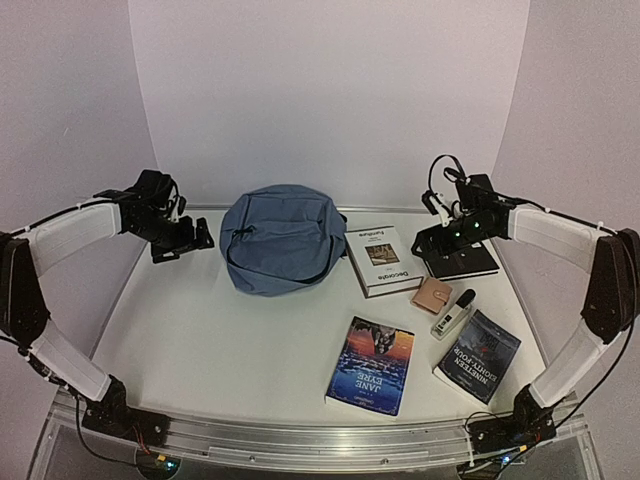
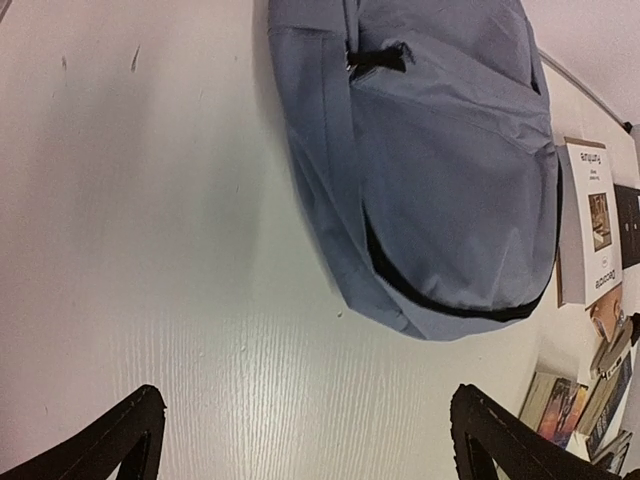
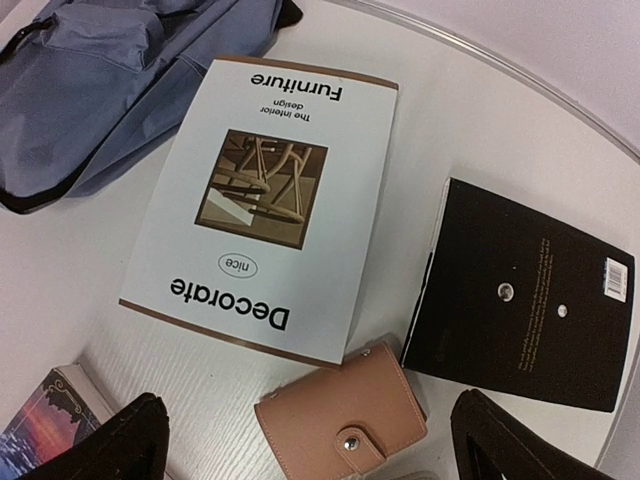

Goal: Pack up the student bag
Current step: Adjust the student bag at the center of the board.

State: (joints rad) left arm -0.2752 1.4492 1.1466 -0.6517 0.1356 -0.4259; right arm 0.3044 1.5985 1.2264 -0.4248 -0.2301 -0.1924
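The student bag (image 1: 280,240) is a slate-blue backpack lying at the back middle of the table, its dark zipper closed in the left wrist view (image 2: 440,170). My left gripper (image 1: 188,240) hovers just left of it, open, with bare table between its fingers (image 2: 307,420). My right gripper (image 1: 434,243) hangs open above a black notebook (image 3: 525,295) and a pink wallet (image 3: 340,420), holding nothing (image 3: 310,430). A white "Decorate Furniture" book (image 3: 265,210) lies between the bag (image 3: 110,80) and the notebook.
A "Jane Eyre" book (image 1: 372,364) lies front middle, and a dark "Nineteen Eighty-Four" book (image 1: 478,355) lies front right. A small white marker-like item (image 1: 452,313) rests beside the wallet (image 1: 433,294). White walls close in behind and at both sides.
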